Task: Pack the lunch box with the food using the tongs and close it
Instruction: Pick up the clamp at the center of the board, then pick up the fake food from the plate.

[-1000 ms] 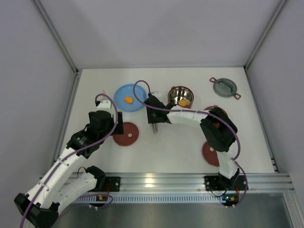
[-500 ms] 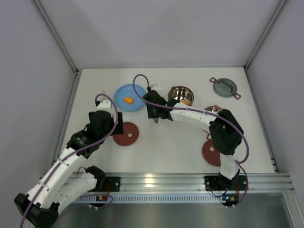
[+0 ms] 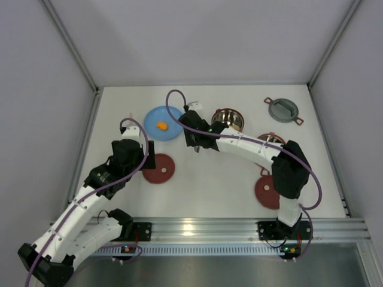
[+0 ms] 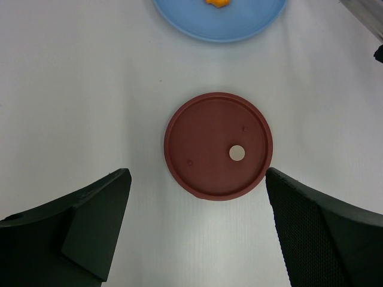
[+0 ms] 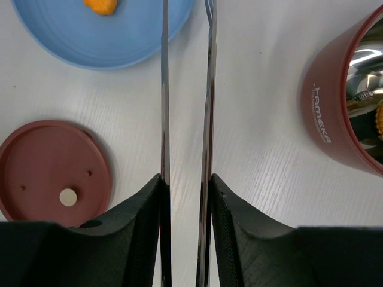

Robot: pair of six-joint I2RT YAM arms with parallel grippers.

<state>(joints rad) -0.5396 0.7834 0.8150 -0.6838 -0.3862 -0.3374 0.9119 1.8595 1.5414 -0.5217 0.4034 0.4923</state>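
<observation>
My right gripper (image 5: 187, 185) is shut on the silver tongs (image 5: 164, 89), whose two slim arms stay a little apart and point toward the blue plate (image 5: 119, 42). An orange piece of food (image 5: 100, 6) lies on that plate, left of the tong tips. A dark-red lunch box bowl (image 5: 353, 107) stands to the right with an orange piece (image 5: 379, 119) inside. From above, my right gripper (image 3: 192, 134) sits between plate (image 3: 170, 115) and bowl (image 3: 228, 119). My left gripper (image 4: 197, 176) hangs open over a dark-red lid (image 4: 218, 145).
The grey two-eared cover (image 3: 283, 110) lies at the back right. A second dark-red lid (image 3: 266, 191) lies near the right arm's base, and another bowl (image 3: 270, 139) shows partly behind that arm. Grey walls close in the table on three sides.
The right arm has lifted the tongs straight up, between the blue plate and the bowl. The left arm has not moved.
</observation>
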